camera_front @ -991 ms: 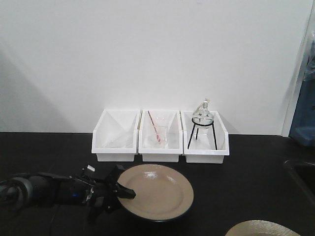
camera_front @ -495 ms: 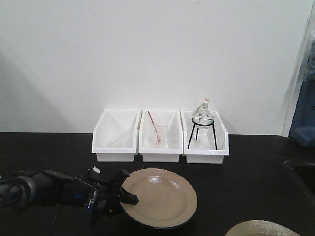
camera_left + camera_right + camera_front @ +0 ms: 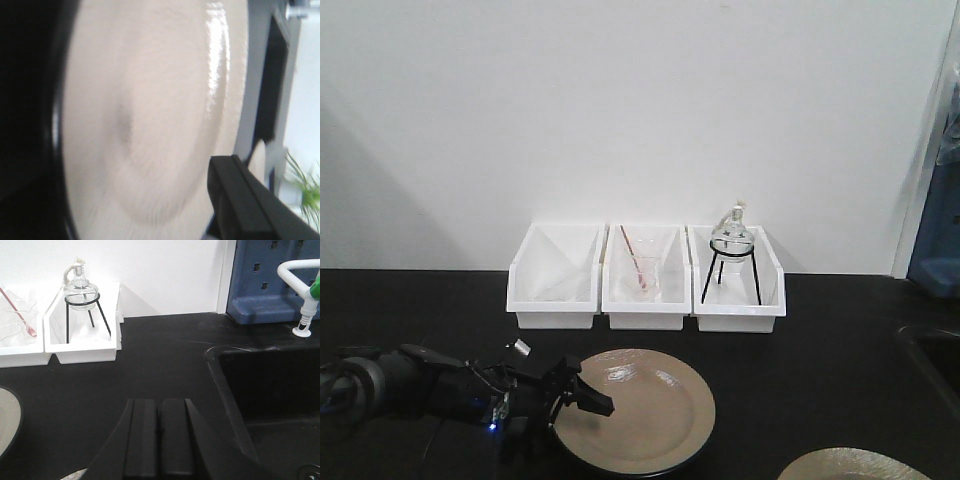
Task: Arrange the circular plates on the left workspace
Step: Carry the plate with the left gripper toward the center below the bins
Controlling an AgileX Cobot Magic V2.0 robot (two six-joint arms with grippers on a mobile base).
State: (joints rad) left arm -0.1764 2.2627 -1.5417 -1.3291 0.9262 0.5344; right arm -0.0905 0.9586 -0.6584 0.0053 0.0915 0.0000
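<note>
The plate (image 3: pixel 640 412) has shifted slightly over the bench top (image 3: pixel 820 380) in front of the white bins (image 3: pixel 645 275). The left gripper (image 3: pixel 582 402) pinches its left rim to set it down. Further right of the bins, the second plate (image 3: pixel 850 465) waits. The right gripper (image 3: pixel 160 440) hangs closed and empty.

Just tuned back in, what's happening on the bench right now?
The left gripper grips a tan plate by its left rim, over the black bench just in front of the three white bins. Whether the plate touches the bench is unclear. A second plate lies at the near right edge, untouched. The right gripper is shut and empty, above the bench beside the sink.
</note>
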